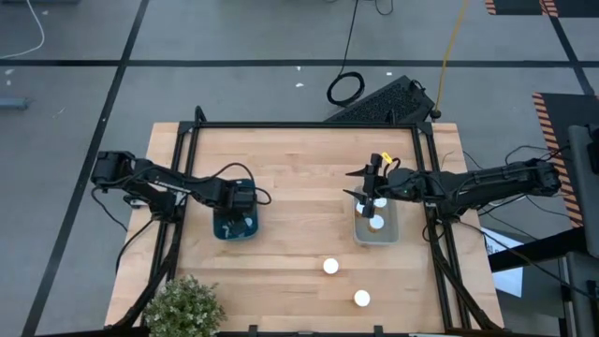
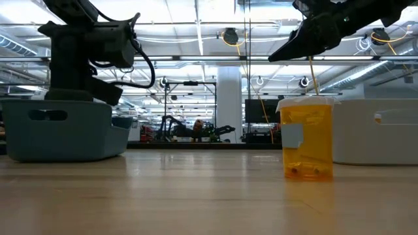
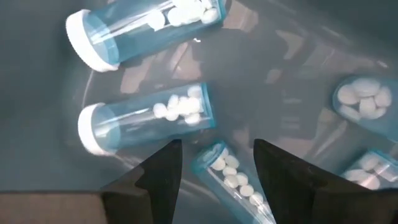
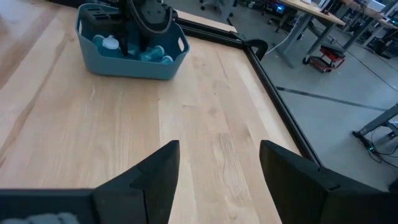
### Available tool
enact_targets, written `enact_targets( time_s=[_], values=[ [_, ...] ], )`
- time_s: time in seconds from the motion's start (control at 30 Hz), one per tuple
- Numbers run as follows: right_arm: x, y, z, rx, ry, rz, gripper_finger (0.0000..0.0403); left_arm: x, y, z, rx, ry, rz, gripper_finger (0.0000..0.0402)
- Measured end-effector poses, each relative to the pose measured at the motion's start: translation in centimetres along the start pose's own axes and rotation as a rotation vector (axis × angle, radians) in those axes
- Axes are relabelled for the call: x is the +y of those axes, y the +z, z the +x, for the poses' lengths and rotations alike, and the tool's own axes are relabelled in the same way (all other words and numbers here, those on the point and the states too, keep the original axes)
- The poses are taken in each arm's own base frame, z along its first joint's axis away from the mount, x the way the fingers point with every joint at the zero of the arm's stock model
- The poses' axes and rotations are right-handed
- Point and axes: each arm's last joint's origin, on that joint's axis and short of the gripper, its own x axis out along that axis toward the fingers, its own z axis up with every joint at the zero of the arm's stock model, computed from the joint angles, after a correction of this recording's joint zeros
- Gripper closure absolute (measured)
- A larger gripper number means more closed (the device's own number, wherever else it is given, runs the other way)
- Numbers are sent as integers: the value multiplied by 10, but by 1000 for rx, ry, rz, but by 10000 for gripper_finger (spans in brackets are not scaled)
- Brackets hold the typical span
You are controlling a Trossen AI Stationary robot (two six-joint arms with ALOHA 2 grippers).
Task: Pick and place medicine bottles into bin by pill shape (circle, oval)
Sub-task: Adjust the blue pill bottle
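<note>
Wooden table (image 1: 290, 187), workshop floor and benches beyond.

Left gripper (image 3: 214, 165): fingers parted, empty, hanging inside the blue bin (image 1: 236, 223). Directly under it lie blue-tinted bottles; one (image 3: 233, 180) between the fingertips, two white-capped ones (image 3: 146, 118) just ahead, more off to the side. All hold white pills; shape clear enough to make out by eye.

Right gripper (image 4: 217, 168): fingers spread, nothing held, raised over the grey bin (image 1: 376, 227). That bin shows three white caps (image 1: 376, 222) just below it.

Loose stock: two bottles stand on the bare table nearer the front edge, one (image 1: 330, 267) close to the grey bin, the other (image 1: 361, 299) further on. In the low view, one shows an amber body (image 2: 307, 137).

Risks, as judged: left fingers closing on withdrawal could catch the bottle between them and lift it out; an upright bottle could topple if a finger clips its cap on the approach.
</note>
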Motion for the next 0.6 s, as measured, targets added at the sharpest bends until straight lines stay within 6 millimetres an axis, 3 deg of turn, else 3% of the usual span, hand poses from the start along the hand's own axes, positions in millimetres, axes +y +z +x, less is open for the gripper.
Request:
enact_targets(
  time_s=[0.43,0.6],
  values=[
    [0,0,0,-2,0,2,188,0,0,0,-3,7,31,202],
    [0,0,0,-2,0,2,188,0,0,0,-1,5,57,237]
  ],
)
